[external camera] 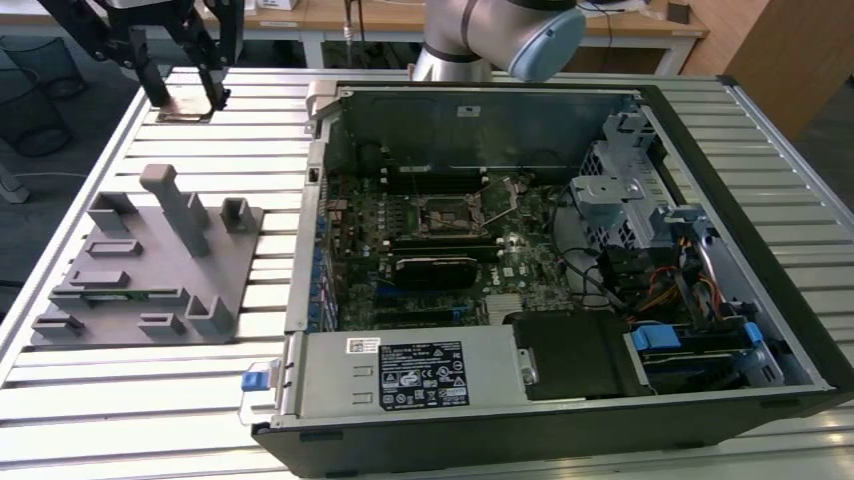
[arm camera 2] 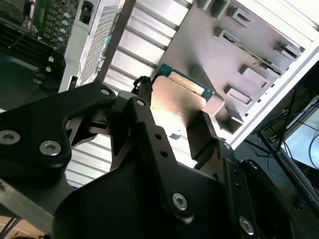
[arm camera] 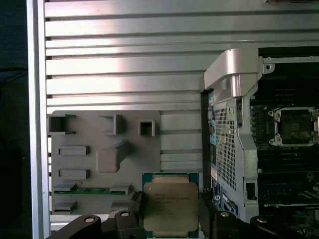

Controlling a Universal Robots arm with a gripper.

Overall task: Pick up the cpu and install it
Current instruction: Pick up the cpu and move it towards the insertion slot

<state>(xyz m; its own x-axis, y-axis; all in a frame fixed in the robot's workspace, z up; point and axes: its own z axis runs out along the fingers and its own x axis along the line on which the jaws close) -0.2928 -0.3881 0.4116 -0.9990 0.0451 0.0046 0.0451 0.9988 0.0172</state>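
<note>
I see the cpu point(arm camera: 170, 206), a small flat square chip with a silvery-grey metal top and green rim, pinched at two opposite edges by the black gripper point(external camera: 187, 100). It sits at about eleven o'clock in the exterior view, high over the slatted aluminium table point(external camera: 254, 130); it does not touch the slats. The grey plastic holder block with upright posts point(external camera: 147, 260) lies at its six o'clock, well apart. The open black computer case point(external camera: 534, 435) and its metal-framed motherboard socket point(external camera: 447, 212) lie toward four o'clock.
</note>
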